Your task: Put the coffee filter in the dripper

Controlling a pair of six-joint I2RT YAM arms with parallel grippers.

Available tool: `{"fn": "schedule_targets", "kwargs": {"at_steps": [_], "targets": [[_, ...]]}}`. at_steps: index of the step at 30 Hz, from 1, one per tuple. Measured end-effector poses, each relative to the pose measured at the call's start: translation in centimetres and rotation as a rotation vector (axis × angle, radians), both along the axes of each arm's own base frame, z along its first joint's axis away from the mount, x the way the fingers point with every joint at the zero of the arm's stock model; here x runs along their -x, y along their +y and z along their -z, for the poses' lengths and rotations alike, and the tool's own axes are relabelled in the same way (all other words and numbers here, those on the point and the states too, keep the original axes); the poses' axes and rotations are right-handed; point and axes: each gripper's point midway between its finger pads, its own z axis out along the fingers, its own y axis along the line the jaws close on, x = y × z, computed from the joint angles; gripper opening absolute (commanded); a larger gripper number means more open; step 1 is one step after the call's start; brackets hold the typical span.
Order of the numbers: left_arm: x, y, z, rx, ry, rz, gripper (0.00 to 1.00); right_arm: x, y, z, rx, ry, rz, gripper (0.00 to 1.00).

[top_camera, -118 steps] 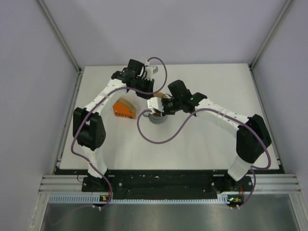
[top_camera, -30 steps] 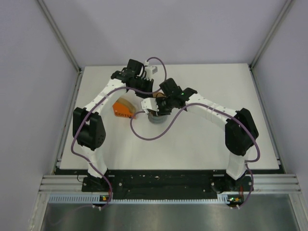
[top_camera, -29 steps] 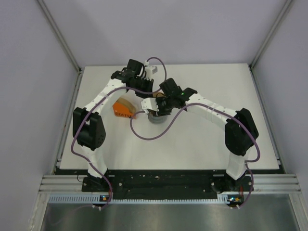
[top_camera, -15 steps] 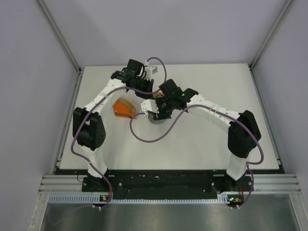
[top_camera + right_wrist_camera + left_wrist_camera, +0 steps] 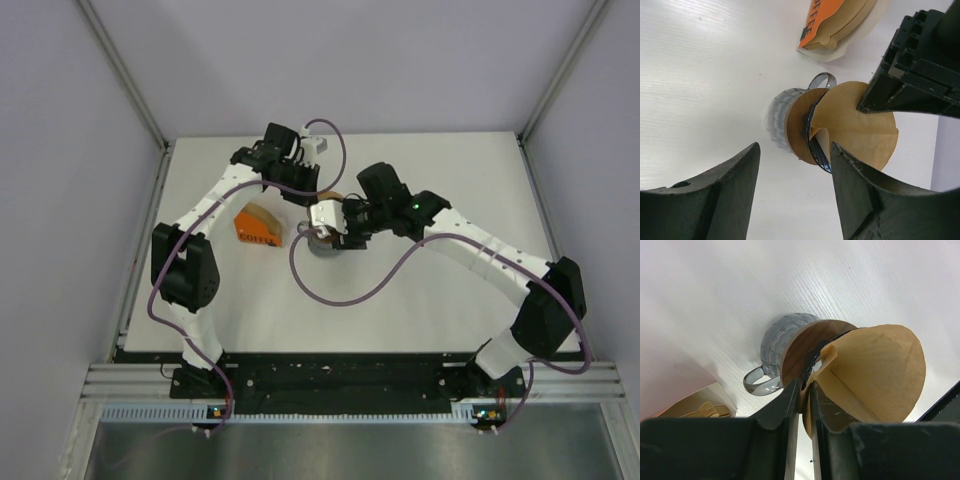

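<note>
Nearest me, the two arms rise from their bases at the front edge of the white surface [image 5: 420,310] and lean in toward its middle. A purple cable [image 5: 350,296] loops low from the right arm over the bare surface.

Just beyond that loop stands the grey mug [image 5: 778,120]. It is ribbed on the outside, has the dripper's brown base [image 5: 798,125] on top, and its handle is turned toward the orange pack. The dripper [image 5: 817,147] sits on the mug. From the right wrist view only a dark blue arc of it shows above that base, the rest covered by paper.

The right claw [image 5: 795,150] hangs over the mug, released. Its two dark fingers [image 5: 720,195] are spread wide to either side with nothing between them, clear of mug, dripper and paper.

To the left of the mug, standing upright on the surface and apart from it, is the orange pack [image 5: 258,228], with tan paper showing at its open end.

A little farther back, the coffee filter [image 5: 875,367] is up in the air, tilted. Its wide rounded edge points away from the mug and its lower part reaches down to the dripper's mouth, where one flap curls in against the blue ring. Whether it is seated inside I can't tell.

The left claw [image 5: 802,397] comes in from the far side and is clenched on the filter's edge, its fingers [image 5: 785,407] pressed close with just the paper pinched between them.
</note>
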Motion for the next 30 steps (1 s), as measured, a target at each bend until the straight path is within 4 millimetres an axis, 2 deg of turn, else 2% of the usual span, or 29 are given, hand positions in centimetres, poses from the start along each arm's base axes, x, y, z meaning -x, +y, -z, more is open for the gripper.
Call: {"fn": "schedule_targets", "kwargs": {"at_steps": [7,12,19,22,26,30], "targets": [[0.0,0.0,0.0,-0.001,0.001,0.002,0.28,-0.3,-1.6,-0.9,-0.124,0.056,0.09,0.62],[0.1,0.1,-0.1,-0.004,0.003,0.005,0.35,-1.6,-2.4,-2.4,-0.222,0.093,0.163,0.63],[0.3,0.2,-0.2,-0.011,0.004,0.014,0.45,-2.9,-2.3,-3.7,-0.312,0.122,0.234,0.64],[0.2,0.2,-0.4,-0.011,0.0,0.015,0.48,-3.2,-2.0,-4.1,-0.359,0.144,0.267,0.56],[0.2,0.2,-0.7,-0.01,-0.005,0.016,0.49,-3.8,-1.4,-4.6,-0.412,0.189,0.312,0.38],[0.1,0.1,-1.4,-0.007,-0.013,0.017,0.49,-5.1,-0.9,-3.4,-0.415,0.239,0.378,0.32]]}}
